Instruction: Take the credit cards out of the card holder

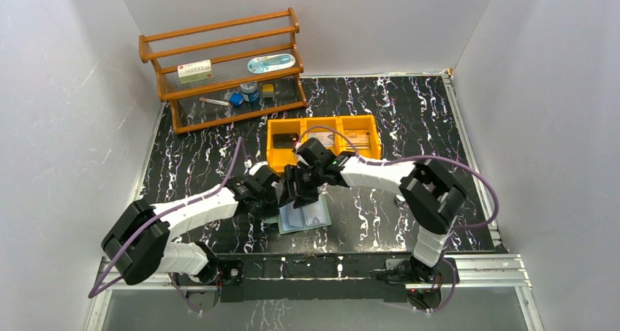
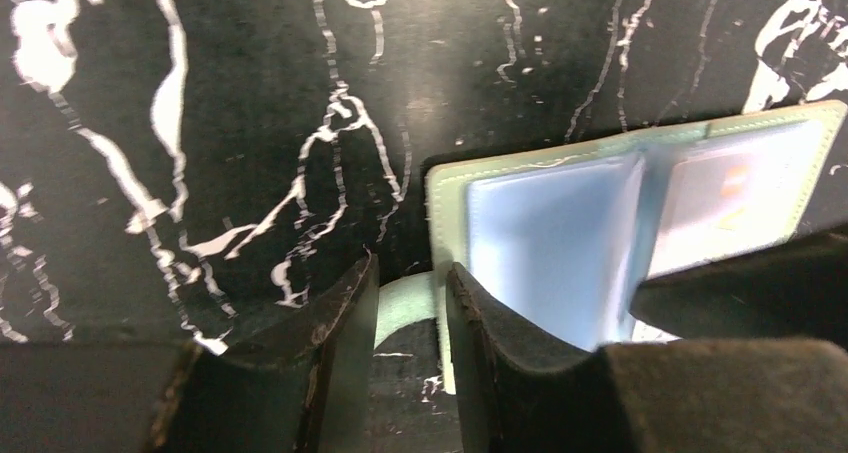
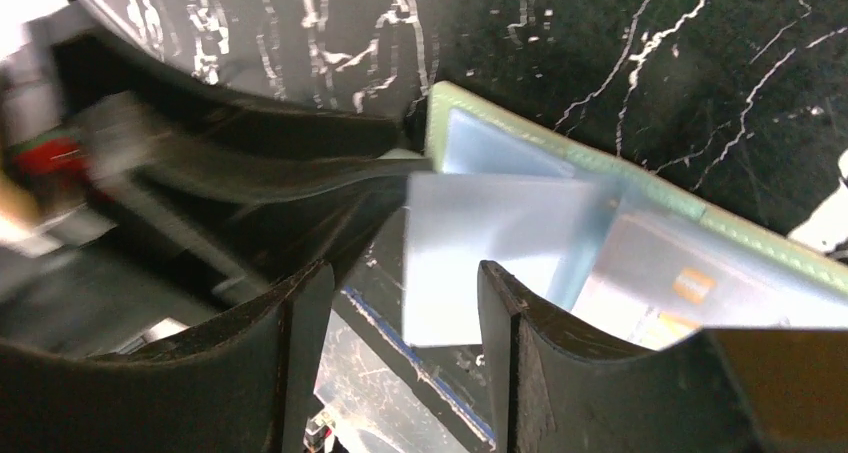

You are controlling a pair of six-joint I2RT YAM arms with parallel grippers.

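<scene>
The card holder [image 1: 305,218] lies open on the black marbled table, pale teal rim with bluish clear sleeves. Both grippers hang close over its far left part. My left gripper [image 2: 410,273] is narrowly open, straddling the holder's [image 2: 520,168] left edge; a teal tab lies between the fingers. My right gripper [image 3: 405,273] is open, with a pale blue leaf or card [image 3: 480,243] standing out of the holder [image 3: 560,153] partly between its fingers. A card with an orange mark [image 3: 690,283] sits in a sleeve. Cards lie in the orange bin.
The orange three-compartment bin [image 1: 322,156] stands just behind the grippers. A wooden rack [image 1: 223,68] with small items stands at the back left. Grey walls close in left, right and behind. A metal rail runs along the table's near edge [image 1: 329,261].
</scene>
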